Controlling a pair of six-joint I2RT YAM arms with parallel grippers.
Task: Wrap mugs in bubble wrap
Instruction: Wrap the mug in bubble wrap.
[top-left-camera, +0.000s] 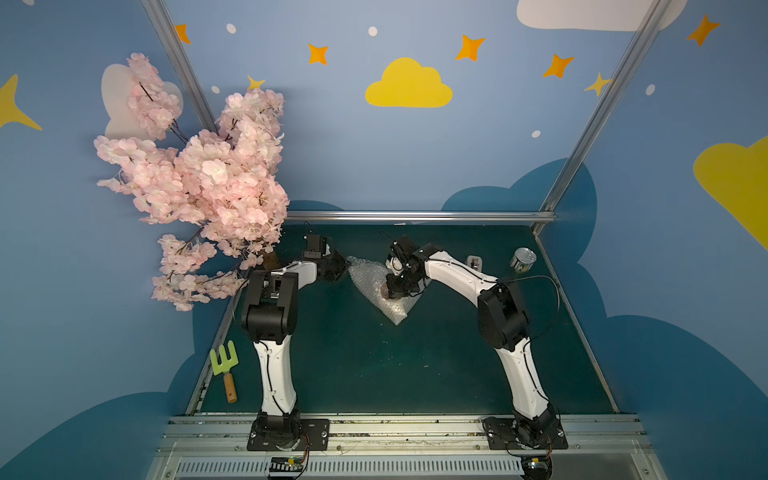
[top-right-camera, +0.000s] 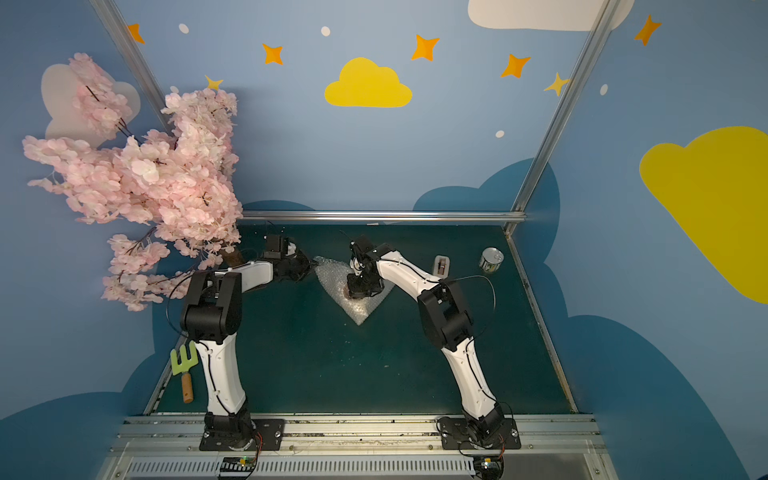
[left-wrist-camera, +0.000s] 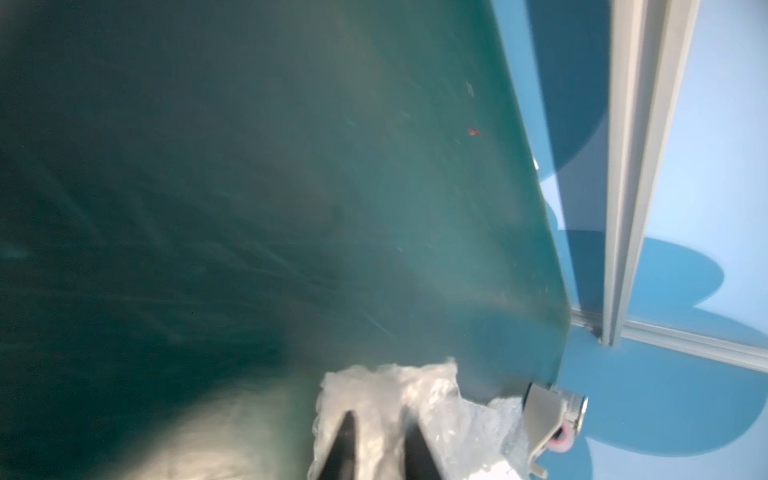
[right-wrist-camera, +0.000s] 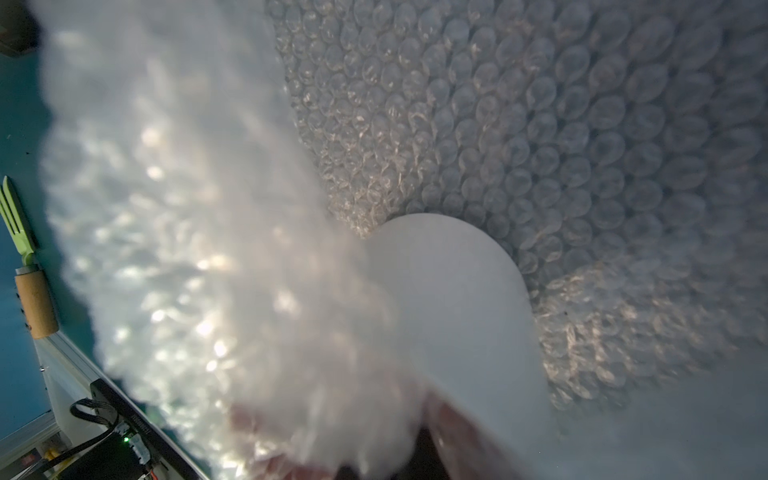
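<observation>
On the far left stands a pink flower tree (top-left-camera: 208, 183), and a little green fork (top-left-camera: 224, 365) lies at the left edge of the table (top-left-camera: 365, 365). Next is the left gripper (top-left-camera: 340, 268), low over the table. It is pinched shut on the far left corner of the bubble wrap (top-left-camera: 368, 276). The wrap lies on the dark green table and spreads from that corner toward the right and toward the robot. The mug (right-wrist-camera: 453, 307) sits in the middle of the sheet, to the right of the left gripper. The right gripper (top-left-camera: 394, 292) reaches onto it from above and looks closed on the mug's rim. So the held corner likely has to go right, up and over the mug, and the left gripper is the nearer one for that. The tree is just behind the left arm, so room is tight there. Farther right, a white tape dispenser (top-left-camera: 474, 262) and a shiny can (top-left-camera: 523, 259) stand well apart from the wrap. Blue walls (top-left-camera: 374, 166) close in the table.
</observation>
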